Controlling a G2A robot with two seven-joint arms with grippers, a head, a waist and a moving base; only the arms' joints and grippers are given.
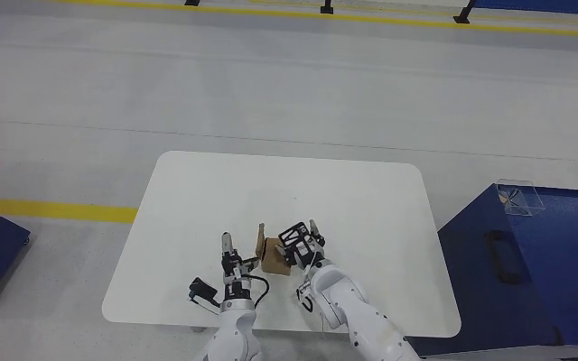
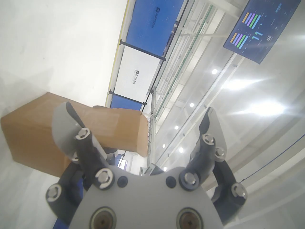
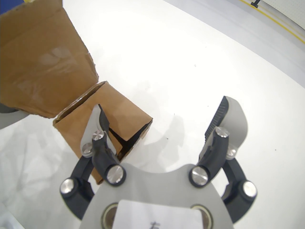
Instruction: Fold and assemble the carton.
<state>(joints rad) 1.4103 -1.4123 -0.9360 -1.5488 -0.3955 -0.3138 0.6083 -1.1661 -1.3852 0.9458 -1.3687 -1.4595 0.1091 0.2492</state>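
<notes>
1. The brown carton (image 1: 272, 255) sits on the white table (image 1: 271, 180), close to the table's robot-side edge. One flap (image 3: 35, 48) stands up from its open end.
2. The left gripper (image 2: 138, 120) is just beside the carton, spread wide with nothing between its jaws. One finger (image 2: 64, 125) overlaps the carton's side, and I cannot tell whether it touches.
3. The right gripper (image 3: 162, 106) is on the carton's other side, also spread and empty. One finger (image 3: 94, 123) is at the carton's open end.

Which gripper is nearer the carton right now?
Right. The right gripper has one finger at the open end of the carton; the left gripper sits beside its side wall.
</notes>
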